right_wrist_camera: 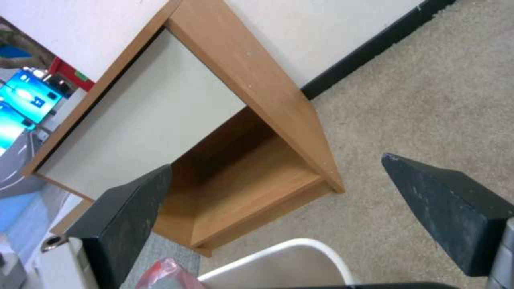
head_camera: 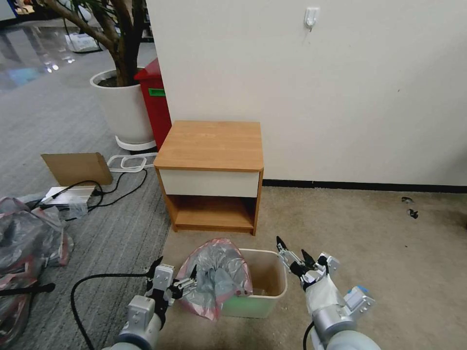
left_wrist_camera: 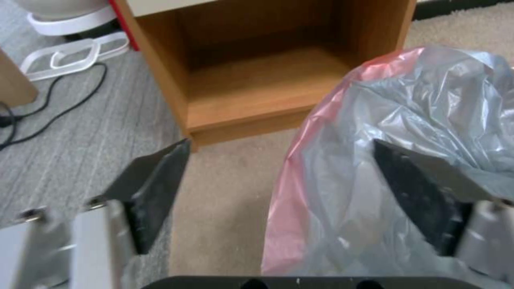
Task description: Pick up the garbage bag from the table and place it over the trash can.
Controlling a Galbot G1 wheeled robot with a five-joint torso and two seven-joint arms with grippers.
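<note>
Both pincers gape, your left gripper (head_camera: pixel 176 281) beside the garbage bag (head_camera: pixel 219 272) draped over the trash can's (head_camera: pixel 270 287) left rim and your right gripper (head_camera: pixel 295 256) at the bare side, so the bag could slide off.

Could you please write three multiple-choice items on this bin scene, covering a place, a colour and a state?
1. Where is the garbage bag?
A. On the table top
B. Draped over the left side of the trash can
C. In the table's niche

2. What colour is the bag's rim?
A. Pink-red
B. Green
C. Black

3. How are the right gripper's fingers?
A. Shut on the bag
B. Shut on the bin rim
C. Open, holding nothing

Answers:
1 B, it hangs over the trash can, and the table top is bare.
2 A, a pink edge shows.
3 C, the right gripper is spread beside the bin.
</note>
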